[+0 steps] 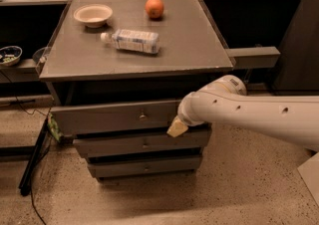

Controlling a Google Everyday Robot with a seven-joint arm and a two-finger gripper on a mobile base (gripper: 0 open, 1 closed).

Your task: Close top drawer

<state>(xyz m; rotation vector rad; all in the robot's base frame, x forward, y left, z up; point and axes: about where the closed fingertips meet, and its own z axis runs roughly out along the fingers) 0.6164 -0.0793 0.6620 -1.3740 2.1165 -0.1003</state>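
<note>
The top drawer (114, 118) is a wide grey box drawer with a small metal knob (143, 116) at its centre. It stands pulled out a little from under the grey tabletop (189, 45), with a dark gap above its front panel. My white arm (249, 112) reaches in from the right. My gripper (177, 127) is at the right part of the drawer's front panel, mostly hidden behind the wrist. Only a cream tip shows against the panel's lower edge.
Two slimmer grey drawer fronts (144, 143) sit below the top drawer. On the tabletop are a white bowl (92, 14), an orange (154, 7) and a plastic bottle (130, 41) lying on its side. Dark shelving stands left and right, and a cable lies on the speckled floor (149, 199).
</note>
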